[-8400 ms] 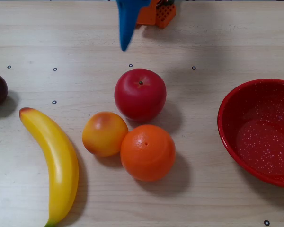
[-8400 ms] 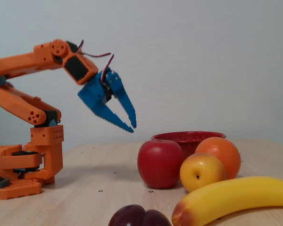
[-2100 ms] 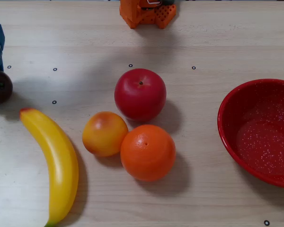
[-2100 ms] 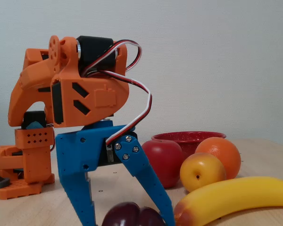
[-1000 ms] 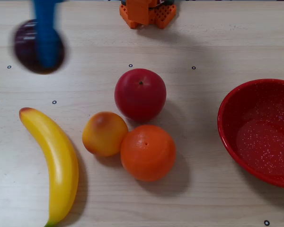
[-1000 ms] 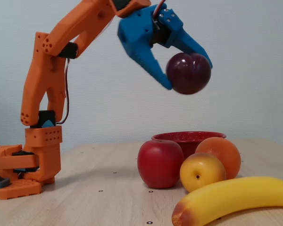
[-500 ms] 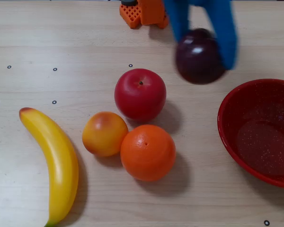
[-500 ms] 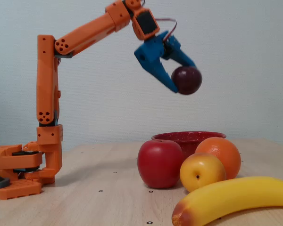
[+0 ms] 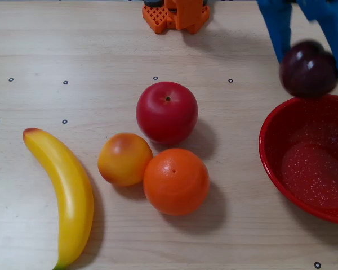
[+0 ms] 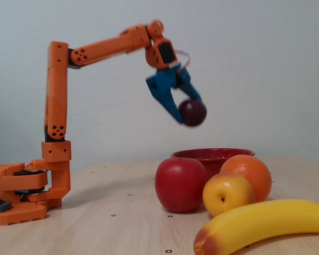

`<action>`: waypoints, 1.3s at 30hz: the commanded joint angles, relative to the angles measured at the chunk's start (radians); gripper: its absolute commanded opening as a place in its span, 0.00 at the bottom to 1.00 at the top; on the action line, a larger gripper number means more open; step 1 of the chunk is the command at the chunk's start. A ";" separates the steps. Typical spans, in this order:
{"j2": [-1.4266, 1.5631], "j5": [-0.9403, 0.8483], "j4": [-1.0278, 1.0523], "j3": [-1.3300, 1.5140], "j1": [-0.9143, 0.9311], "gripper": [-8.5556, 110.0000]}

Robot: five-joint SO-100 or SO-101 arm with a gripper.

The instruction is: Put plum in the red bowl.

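Observation:
The dark purple plum (image 9: 308, 68) is held in the air between the blue fingers of my gripper (image 9: 310, 53), which is shut on it. In the overhead view it hangs over the far rim of the red bowl (image 9: 273, 154) at the right edge. The fixed view shows the plum (image 10: 192, 112) and gripper (image 10: 187, 109) well above the red bowl (image 10: 211, 155), with the orange arm stretched out from its base at the left.
A red apple (image 9: 167, 112), a peach (image 9: 124, 158) and an orange (image 9: 176, 181) cluster mid-table. A banana (image 9: 65, 191) lies at the left. The orange arm base (image 9: 176, 14) stands at the far edge.
My gripper has carried the plum to the right, from above the table beside the apple to above the bowl's far rim, and somewhat lower.

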 commanded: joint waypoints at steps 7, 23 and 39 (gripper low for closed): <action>-0.222 -0.017 -0.115 -0.298 -0.051 0.07; -0.672 -0.178 -0.080 -0.746 -0.023 0.07; -0.726 -0.336 -0.052 -0.779 0.012 0.41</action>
